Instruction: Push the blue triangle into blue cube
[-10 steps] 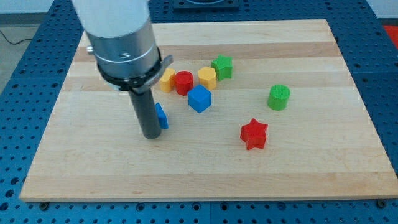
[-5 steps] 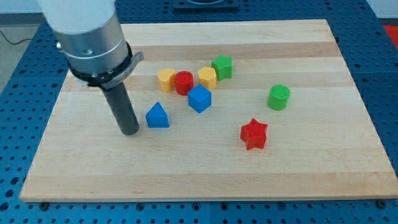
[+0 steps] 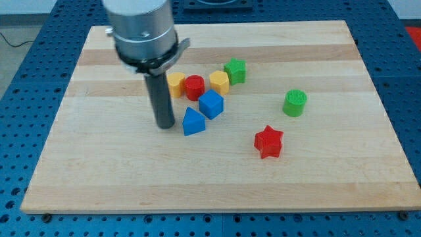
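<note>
We have no jaws at all, so there is nothing to open, close or grab with. We only have a dark rod, and my tip (image 3: 164, 125) sits on the wooden board (image 3: 329, 184) and can only push.

My tip is just to the view's left of the blue triangle (image 3: 193, 122). It looks very close to it, maybe touching, but we cannot tell for sure. We think it stands on this side because the blue cube (image 3: 211, 104) is on the other side of the triangle, up and to the view's right. A push from here should send the triangle that way.

The blue triangle is right by the blue cube. Its top corner seems to meet the cube's bottom edge, or to be just beside it. So we think the job is almost done, and only a little push is left.

Above the blue cube there is a row of other blocks. We see a yellow block (image 3: 175, 83) partly behind the rod, a red cylinder (image 3: 194, 87), another yellow block (image 3: 220, 81) and a green star (image 3: 235, 70). The blue cube is near them, so a hard push could bump the cube into the row. A soft push looks better to us.

A green cylinder (image 3: 295, 103) and a red star (image 3: 268, 141) sit well apart on the view's right, out of our way
</note>
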Motion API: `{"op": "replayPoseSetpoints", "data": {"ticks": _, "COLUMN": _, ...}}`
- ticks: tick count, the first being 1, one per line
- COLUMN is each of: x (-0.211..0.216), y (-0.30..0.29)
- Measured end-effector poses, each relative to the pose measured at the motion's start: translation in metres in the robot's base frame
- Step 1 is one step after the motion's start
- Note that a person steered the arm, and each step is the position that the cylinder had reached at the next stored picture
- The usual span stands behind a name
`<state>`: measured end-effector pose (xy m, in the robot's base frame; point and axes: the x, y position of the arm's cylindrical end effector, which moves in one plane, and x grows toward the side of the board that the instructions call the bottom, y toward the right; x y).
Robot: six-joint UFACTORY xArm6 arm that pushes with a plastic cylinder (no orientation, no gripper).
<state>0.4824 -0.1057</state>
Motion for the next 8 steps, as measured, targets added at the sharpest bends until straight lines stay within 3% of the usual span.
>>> {"op": "replayPoseSetpoints", "data": {"ticks": 1, "x": 0.03, "y": -0.011}}
{"op": "replayPoseSetpoints", "data": {"ticks": 2, "x": 0.043, "y": 0.017}}
{"op": "replayPoseSetpoints", "data": {"ticks": 8, "x": 0.0, "y": 0.061}}
